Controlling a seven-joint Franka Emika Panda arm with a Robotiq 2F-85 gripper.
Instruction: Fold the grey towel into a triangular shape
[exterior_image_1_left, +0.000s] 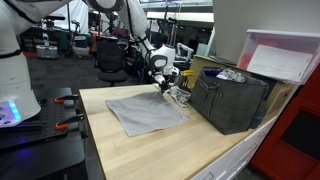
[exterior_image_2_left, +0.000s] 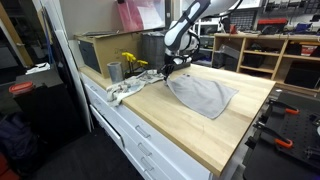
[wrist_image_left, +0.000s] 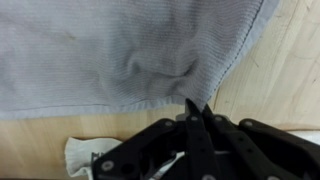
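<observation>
My hand (wrist_image_left: 195, 112) is clenched on the far edge of the grey towel (wrist_image_left: 110, 45). The towel lies mostly flat on the desk (exterior_image_1_left: 150, 150), puckered where I pinch it. The bite looks thin, so the cloth could slip free as I lift, or drag and bunch instead of folding corner to corner. A white rag (exterior_image_2_left: 124, 90) just beside my hand could snag. The desk is pale wood, with a dark bin (exterior_image_1_left: 232, 100) at its right and a cluttered workshop beyond.
</observation>
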